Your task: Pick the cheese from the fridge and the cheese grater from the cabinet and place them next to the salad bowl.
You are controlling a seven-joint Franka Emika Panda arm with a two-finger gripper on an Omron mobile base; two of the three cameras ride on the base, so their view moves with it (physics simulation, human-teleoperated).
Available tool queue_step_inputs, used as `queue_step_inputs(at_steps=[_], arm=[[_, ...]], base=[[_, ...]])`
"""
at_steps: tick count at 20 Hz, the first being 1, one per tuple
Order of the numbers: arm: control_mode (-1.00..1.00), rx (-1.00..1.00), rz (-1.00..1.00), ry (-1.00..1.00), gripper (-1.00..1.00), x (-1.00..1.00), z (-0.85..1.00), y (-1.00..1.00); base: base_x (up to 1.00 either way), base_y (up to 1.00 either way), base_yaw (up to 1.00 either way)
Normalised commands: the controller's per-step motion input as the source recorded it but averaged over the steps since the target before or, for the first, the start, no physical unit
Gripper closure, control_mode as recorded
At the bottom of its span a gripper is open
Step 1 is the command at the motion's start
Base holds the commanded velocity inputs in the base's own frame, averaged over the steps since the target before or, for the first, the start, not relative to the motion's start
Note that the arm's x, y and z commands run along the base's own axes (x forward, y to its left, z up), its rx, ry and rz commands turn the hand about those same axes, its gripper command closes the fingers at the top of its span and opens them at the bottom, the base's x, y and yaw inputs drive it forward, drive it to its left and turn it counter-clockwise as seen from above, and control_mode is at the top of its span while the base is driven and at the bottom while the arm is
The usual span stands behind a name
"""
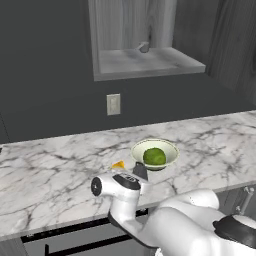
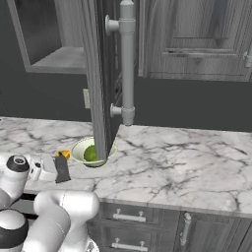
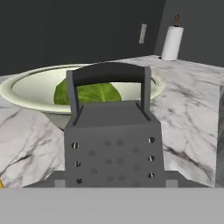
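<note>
**Grater at the bowl's edge**

While my arm reaches low over the marble counter (image 1: 45, 175) in the left base view, my claw (image 1: 140, 172) points at the salad bowl (image 1: 155, 153) just ahead of it, a dark grater-shaped piece at its tip; the cheese (image 1: 118, 164) lies just beside it, near the bowl's rim. Far above, the cabinet (image 1: 145, 62) stands open.

From the right base view, the cheese grater (image 2: 62, 170) stands off my claw's front, bowl just past it.

Through my hand view, the grater fills the space before my claw, upright, handle on top. Whether my claw clamps it, I cannot tell.
</note>
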Motion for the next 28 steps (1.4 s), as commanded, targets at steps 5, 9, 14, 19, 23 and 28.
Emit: queue_step_inputs(at_steps=[5,9,14,19,23,28], arm=[[-1.00,0.00,-0.06,-0.04,1.00,0.21,-0.25,0.05],[-1.00,0.00,-0.06,-0.07,1.00,0.21,-0.22,0.05],[-1.00,0.00,-0.05,-0.12,1.00,0.12,-0.23,0.03],[-1.00,0.00,-0.05,-0.14,1.00,0.00,-0.33,0.00],[-1.00,0.00,-0.04,-0.12,1.00,0.01,-0.29,0.00],[-1.00,0.00,-0.01,-0.07,-1.00,0.00,-0.16,-0.02]], base=[[0.00,0.00,0.00],[0.00,0.00,0.00],[0.00,0.00,0.00],[0.00,0.00,0.00],[0.00,0.00,0.00],[0.00,0.00,0.00]])
